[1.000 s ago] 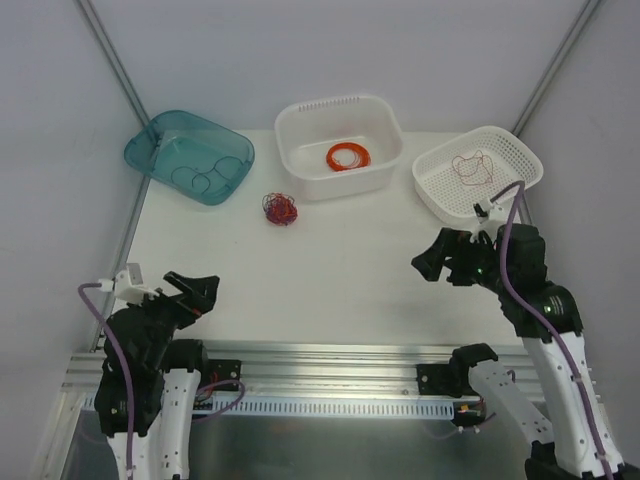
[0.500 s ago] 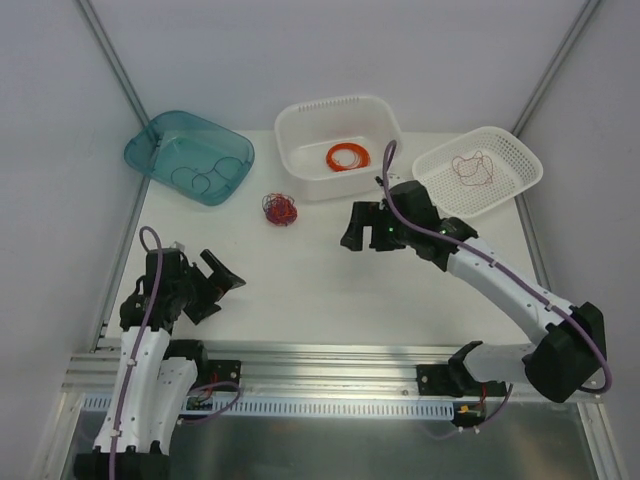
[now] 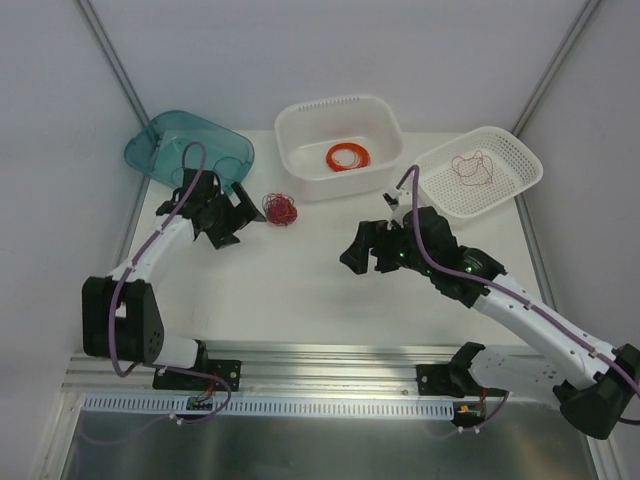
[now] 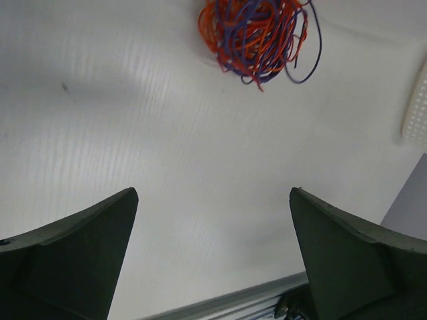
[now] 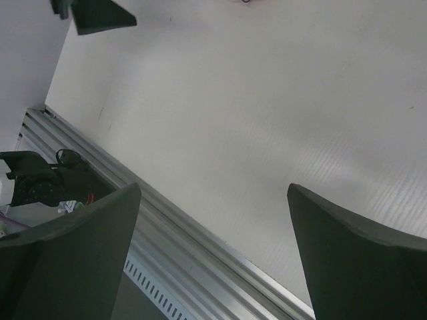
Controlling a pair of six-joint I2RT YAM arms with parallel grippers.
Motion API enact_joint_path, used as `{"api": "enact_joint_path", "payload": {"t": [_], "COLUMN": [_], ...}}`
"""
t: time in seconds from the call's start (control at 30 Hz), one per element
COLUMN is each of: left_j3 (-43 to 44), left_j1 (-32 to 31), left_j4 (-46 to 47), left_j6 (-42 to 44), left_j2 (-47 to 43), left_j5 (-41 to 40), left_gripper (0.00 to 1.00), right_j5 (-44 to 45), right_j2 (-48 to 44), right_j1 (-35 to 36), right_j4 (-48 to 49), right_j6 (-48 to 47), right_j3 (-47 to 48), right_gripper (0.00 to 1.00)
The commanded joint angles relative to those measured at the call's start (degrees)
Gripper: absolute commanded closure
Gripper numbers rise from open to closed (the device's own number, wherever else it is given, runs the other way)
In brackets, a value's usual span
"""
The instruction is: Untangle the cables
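Near the teal bin, on the table: a small knotted ball of hair-thin red, orange and dark cables (image 3: 280,209) lies on the white table (image 3: 300,285), between the translucent teal plastic bin (image 3: 160,140) and the white solid-walled tub (image 3: 300,115).
Left wrist view: the cables (image 4: 253,33) sit at the top edge, ahead of the fingers and apart from them. One dark loop sticks out on the right side of the ball.
Left arm: the black two-finger left gripper (image 3: 243,215) (image 4: 213,191) is just beside the ball and points at it without touching. Its jaws are spread wide with only bare table between them.
Right arm: the black right gripper (image 3: 352,250) (image 5: 213,188) hangs over the middle of the table, well apart from the ball, spread wide and empty.
Tub contents: a neatly wound bright orange ring coil (image 3: 347,156).
Far right corner: a white perforated basket (image 3: 520,150) with a thin reddish strand (image 3: 472,166) lying loose inside.
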Motion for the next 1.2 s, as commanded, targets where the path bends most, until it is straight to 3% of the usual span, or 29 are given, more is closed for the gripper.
{"api": "enact_joint_path", "payload": {"t": [0.0, 0.4, 0.6, 0.73, 0.83, 0.87, 0.9, 1.0, 1.07, 1.17], "left_j3": [7.05, 19.02, 19.55, 18.50, 16.83, 15.52, 14.81, 11.31, 8.06, 4.19], "left_j1": [-1.77, -5.99, -8.19, -9.51, -10.47, -11.08, -11.35, -12.58, -13.46, -16.27], "left_j4": [5.33, 9.99, 11.31, 12.27, 12.54, 12.89, 12.98, 13.68, 14.03, 14.12], "left_j6": [2.42, 0.13, -0.92, -0.66, 0.22, 0.65, 0.74, 1.10, 0.92, -0.04], "left_j2": [7.82, 27.61, 32.45, 34.04, 33.87, 33.61, 32.65, 29.84, 27.90, 22.63], "left_j5": [-2.39, -6.69, -9.15, -9.24, -8.89, -8.98, -9.07, -8.28, -6.88, -5.73], "left_gripper": [0.01, 0.04, 0.15, 0.27, 0.42, 0.60, 0.70, 0.89, 0.97, 1.00], "right_j5": [1.80, 11.02, 13.57, 14.81, 15.51, 15.60, 15.51, 14.72, 14.46, 12.70], "right_j2": [-5.87, -18.10, -22.32, -24.61, -26.28, -26.46, -26.63, -26.64, -26.28, -24.98], "right_j1": [1.54, 4.36, 4.71, 5.33, 5.59, 5.50, 5.50, 5.59, 5.59, 5.59], "right_j4": [-1.32, -10.64, -13.45, -14.51, -15.21, -15.48, -15.57, -14.87, -14.25, -12.15], "right_j6": [0.80, 1.67, 4.04, 5.19, 5.54, 5.46, 5.37, 4.75, 4.32, 3.52], "right_j3": [-1.62, -4.53, -6.55, -7.87, -8.75, -8.84, -8.92, -9.19, -9.36, -9.45], "right_gripper": [0.03, 0.03, 0.03, 0.03, 0.03, 0.03, 0.03, 0.03, 0.03, 0.03]}}
